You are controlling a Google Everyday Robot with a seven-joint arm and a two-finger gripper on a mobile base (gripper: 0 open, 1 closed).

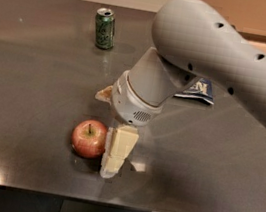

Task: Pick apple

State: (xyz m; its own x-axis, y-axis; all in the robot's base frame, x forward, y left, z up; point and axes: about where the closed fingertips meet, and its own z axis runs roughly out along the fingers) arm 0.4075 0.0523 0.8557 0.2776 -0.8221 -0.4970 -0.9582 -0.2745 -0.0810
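The apple (88, 137), red with yellowish patches and a short stem, lies on the dark table (35, 86) near its front edge. My gripper (111, 125) hangs from the big grey arm (208, 49) and points down at the table, just right of the apple. One cream finger (118, 151) reaches down to the table close beside the apple's right side. The tip of the other finger (104, 93) shows behind the apple. The jaws stand apart and hold nothing.
A green can (105, 28) stands upright at the back of the table. A blue and white packet (197, 89) lies behind the arm, partly hidden. The table's front edge runs just below the apple.
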